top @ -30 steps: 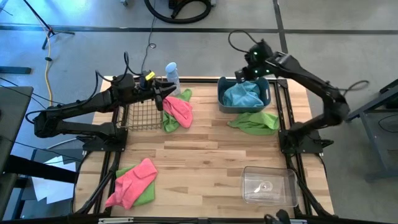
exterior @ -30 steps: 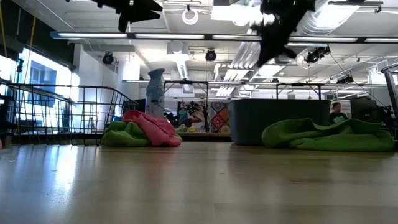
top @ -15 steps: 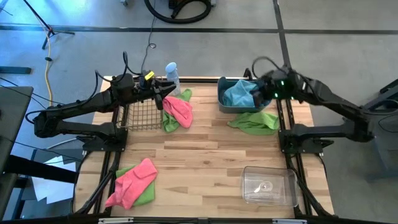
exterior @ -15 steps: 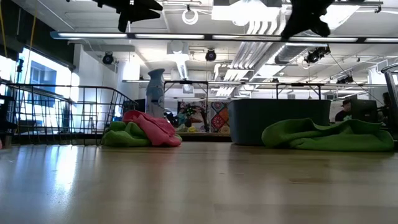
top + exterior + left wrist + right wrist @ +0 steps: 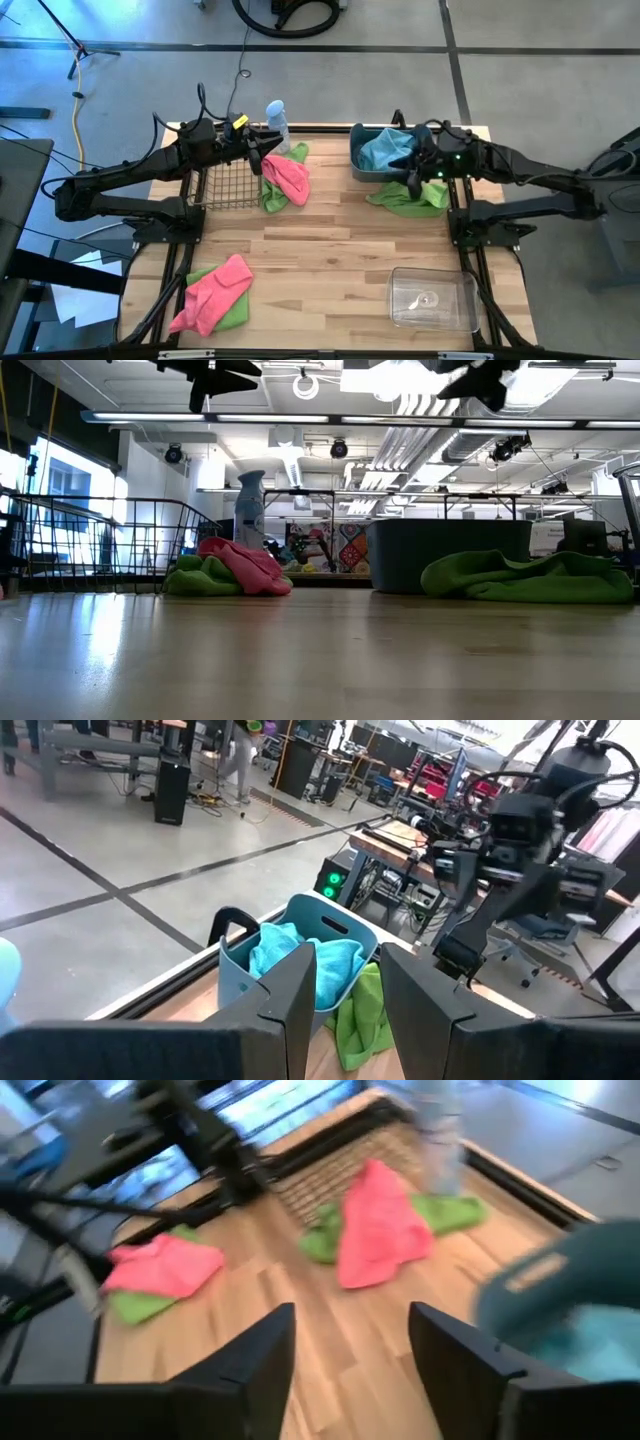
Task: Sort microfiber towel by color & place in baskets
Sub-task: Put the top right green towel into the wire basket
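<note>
A pink towel (image 5: 287, 178) lies on a lime green one (image 5: 270, 195) beside the black wire basket (image 5: 225, 182). My left gripper (image 5: 262, 158) hovers open above it, level, with nothing between its fingers (image 5: 290, 995). A teal towel (image 5: 390, 150) lies in the grey-blue tub (image 5: 355, 165). A green towel (image 5: 408, 196) lies spread on the table by the tub's near side. My right gripper (image 5: 414, 176) hangs open above the tub's near rim and that green towel, empty in the right wrist view (image 5: 350, 1350). Another pink-on-green pile (image 5: 215, 295) lies near left.
A white-and-blue spray bottle (image 5: 277, 122) stands at the far edge beside the wire basket. A clear plastic box (image 5: 432, 298) sits near the table's right front corner. Bare wood lies in the middle of the table (image 5: 330, 250).
My right gripper has swung from beyond the tub's far rim toward the table's near edge, and now hangs over the tub's near rim and the green towel. The arm's elbow has moved farther out to the right. No towel has moved.
</note>
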